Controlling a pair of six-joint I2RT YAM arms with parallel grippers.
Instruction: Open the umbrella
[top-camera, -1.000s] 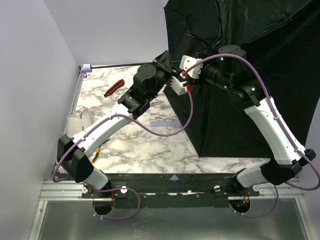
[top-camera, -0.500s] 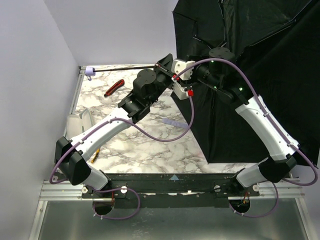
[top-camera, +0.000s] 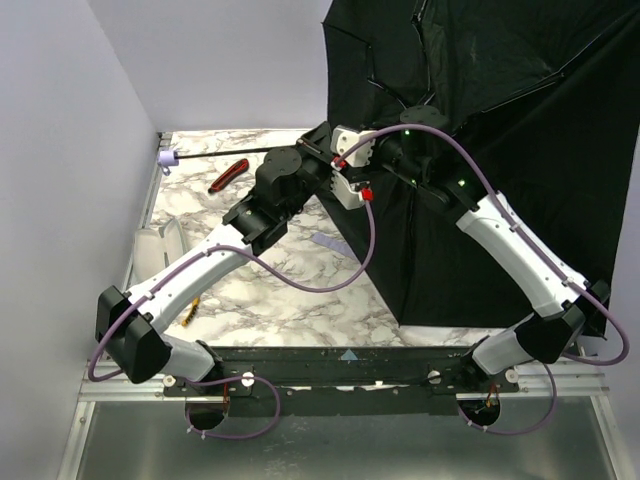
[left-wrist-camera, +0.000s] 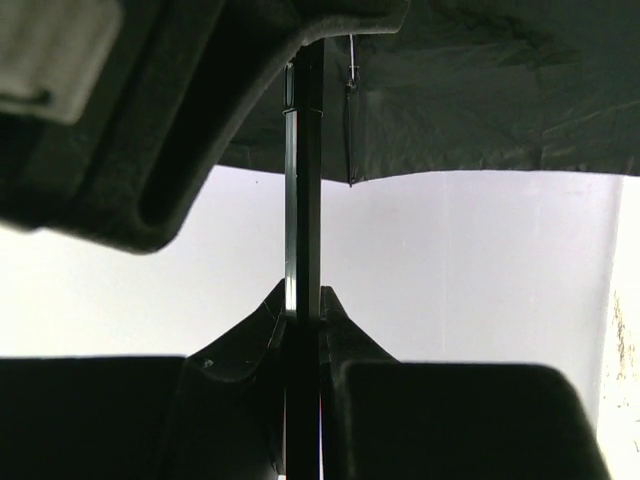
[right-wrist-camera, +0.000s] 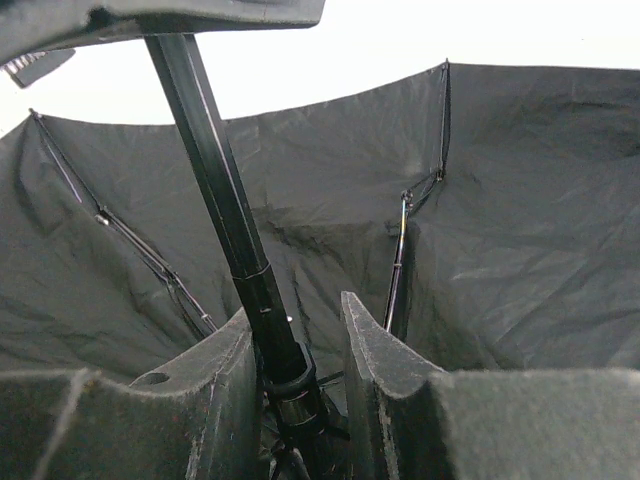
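The umbrella's canopy is spread at the right, its black lining and thin ribs facing me. Its black shaft runs left to the small lavender handle at the table's far left corner. My left gripper is shut on the shaft, which is pinched between its fingers. My right gripper straddles the shaft at the runner. Its jaws are closed on it.
On the marble table lie a red-handled tool, a pale lavender strip, a grey-white object at the left edge and a small yellow item. The canopy's lower edge rests on the table's right half. Pale walls stand left and behind.
Both grippers and the shaft have shifted a little left and toward me. The handle has slid down the left corner. The canopy has swung right, then back left.
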